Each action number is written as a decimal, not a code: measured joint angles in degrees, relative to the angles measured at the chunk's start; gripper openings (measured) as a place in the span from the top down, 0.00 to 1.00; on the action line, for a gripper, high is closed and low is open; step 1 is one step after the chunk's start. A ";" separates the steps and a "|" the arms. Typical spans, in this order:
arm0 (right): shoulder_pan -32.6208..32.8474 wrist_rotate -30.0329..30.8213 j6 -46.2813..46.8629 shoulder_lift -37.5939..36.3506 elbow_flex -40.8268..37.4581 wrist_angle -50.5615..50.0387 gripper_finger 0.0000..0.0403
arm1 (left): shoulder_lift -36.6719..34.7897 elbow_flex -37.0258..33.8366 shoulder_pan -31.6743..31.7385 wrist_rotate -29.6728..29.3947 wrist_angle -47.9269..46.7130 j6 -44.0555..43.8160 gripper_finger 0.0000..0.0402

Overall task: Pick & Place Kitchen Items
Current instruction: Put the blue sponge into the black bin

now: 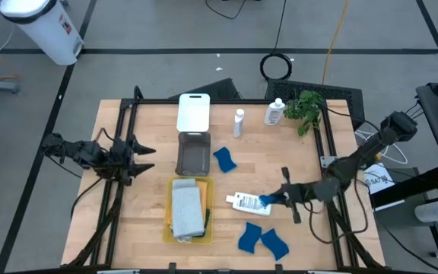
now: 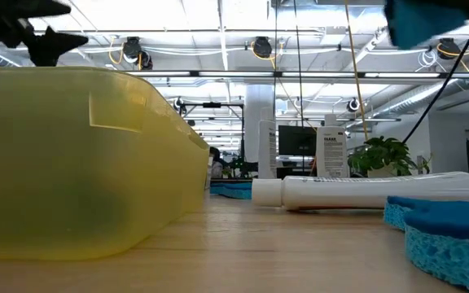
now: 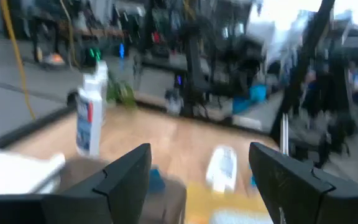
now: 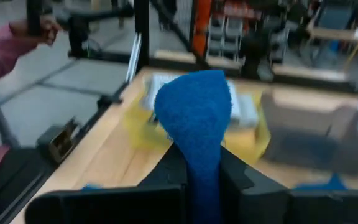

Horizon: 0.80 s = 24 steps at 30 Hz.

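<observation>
I pinch one blue sponge (image 4: 194, 118) upright between my right fingers, above the white bottle lying on its side (image 1: 244, 202). Two more blue sponges (image 1: 263, 240) lie touching near the table's front edge, and another (image 1: 223, 159) sits beside the grey tray. Two white bottles (image 1: 239, 122) stand upright at the back. Folded cloths (image 1: 188, 211), pale grey on top, fill the yellow tray.
</observation>
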 joint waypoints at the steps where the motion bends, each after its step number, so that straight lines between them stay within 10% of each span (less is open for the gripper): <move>1: -1.82 -1.78 -1.98 0.41 -0.62 3.33 0.96 | 0.04 0.01 0.00 -1.21 1.59 0.13 0.32; 12: -21.92 -16.32 -8.98 4.71 -2.71 16.54 0.96 | 0.27 0.04 0.01 -5.54 16.14 11.38 0.32; 24: -31.72 -18.02 -21.98 9.07 -2.71 18.35 0.95 | 5.60 -0.05 0.00 -5.64 27.73 16.26 0.32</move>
